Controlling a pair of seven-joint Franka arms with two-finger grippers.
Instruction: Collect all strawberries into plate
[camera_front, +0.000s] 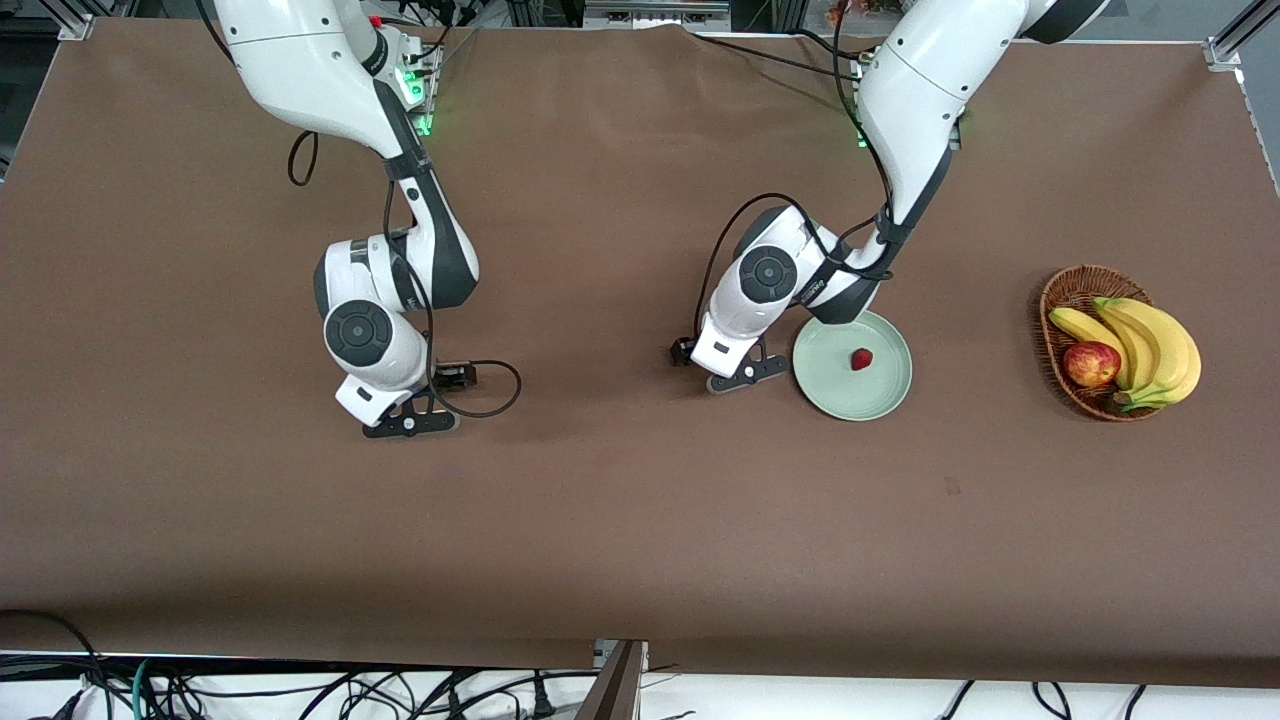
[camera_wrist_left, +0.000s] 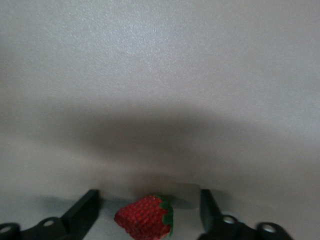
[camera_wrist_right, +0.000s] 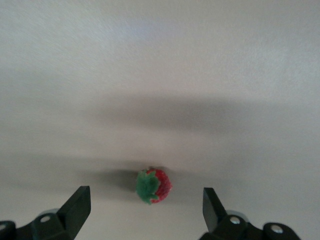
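The pale mint-green plate (camera_front: 830, 388) lies near the table's middle with one strawberry (camera_front: 861, 359) on it. My left gripper (camera_front: 737, 376) is low over the table beside the plate, on the plate's side toward the right arm's end. In the left wrist view it (camera_wrist_left: 147, 212) is open around a second strawberry (camera_wrist_left: 144, 218) lying between its fingers, untouched. My right gripper (camera_front: 410, 422) is low over the table toward the right arm's end. In the right wrist view it (camera_wrist_right: 145, 206) is open, with a third strawberry (camera_wrist_right: 154, 185) just ahead of its fingertips. Both these berries are hidden in the front view.
A brown wicker basket (camera_front: 1068, 297) with bananas (camera_front: 1150, 350) and a red apple (camera_front: 1091, 363) stands toward the left arm's end. A black cable (camera_front: 495, 398) loops on the table beside my right gripper.
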